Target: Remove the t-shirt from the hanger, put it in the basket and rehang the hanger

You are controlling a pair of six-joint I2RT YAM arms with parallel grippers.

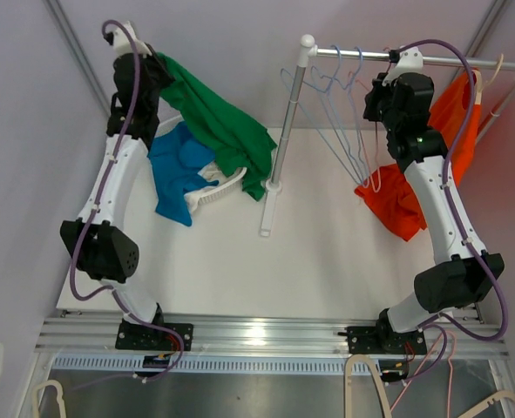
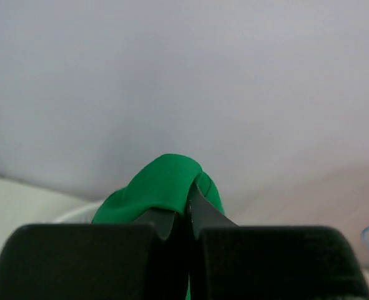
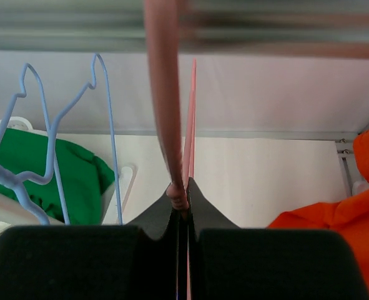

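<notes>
The right claw [image 3: 181,195] is pressed together on the wire of a pink hanger [image 3: 164,125] just under the rail [image 1: 362,55]. The left claw [image 2: 185,209] pinches a fold of a green t-shirt [image 1: 218,117], which is held above the white basket [image 1: 220,187]. Over the worktop [image 1: 309,261], the orange t-shirt [image 1: 395,202] droops from the rail's right end behind the right arm, seemingly on a beige hanger. It is plain and bright, bunched at the bottom. It looks light, limp and likely to snag. Taking it at a shoulder seam or the collar seems best, then sliding it off the hanger's end.

Green t-shirt [image 1: 222,122]: matt cloth; rail [image 1: 370,55]: shiny metal; blue hangers [image 3: 108,125]: seemingly coated wire.
</notes>
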